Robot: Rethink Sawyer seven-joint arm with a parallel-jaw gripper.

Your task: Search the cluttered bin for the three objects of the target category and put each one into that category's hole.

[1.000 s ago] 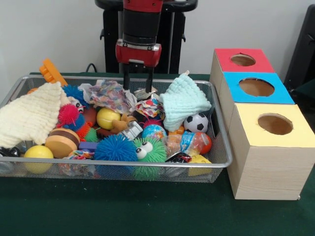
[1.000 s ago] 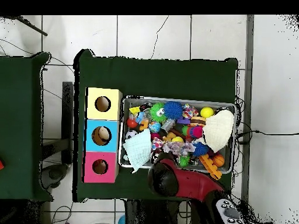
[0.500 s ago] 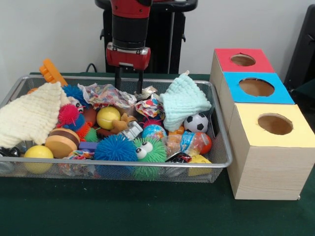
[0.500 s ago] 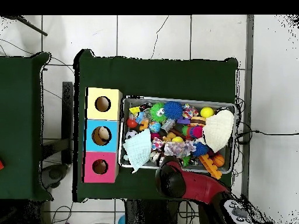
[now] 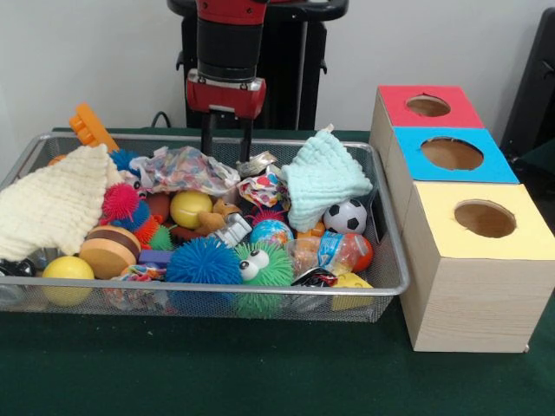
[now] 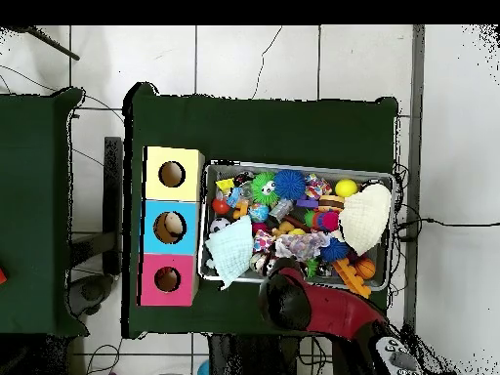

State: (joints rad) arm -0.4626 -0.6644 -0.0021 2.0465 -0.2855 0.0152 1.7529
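Note:
A wire mesh bin (image 5: 217,289) holds a jumble of toys and cloths. A crumpled patterned cloth (image 5: 184,166) lies at its back middle, a mint cloth (image 5: 323,178) at the back right, and a cream cloth (image 5: 52,204) on the left. My gripper (image 5: 227,146) hangs open just above the bin's far rim, right behind the patterned cloth, with nothing between its fingers. In the overhead view my arm (image 6: 288,303) covers the bin's lower edge and hides the gripper. Red (image 5: 429,106), blue (image 5: 451,154) and yellow (image 5: 484,219) boxes with round holes stand to the right.
Around the cloths lie a soccer ball (image 5: 345,217), a yellow ball (image 5: 189,208), a blue spiky ball (image 5: 203,260), a green spiky toy with eyes (image 5: 263,266) and an orange brick (image 5: 89,127). From overhead, the boxes (image 6: 172,227) line the bin's (image 6: 293,164) left side.
The gripper has shifted left along the bin's far rim. The patterned cloth has settled lower and flatter than a second ago.

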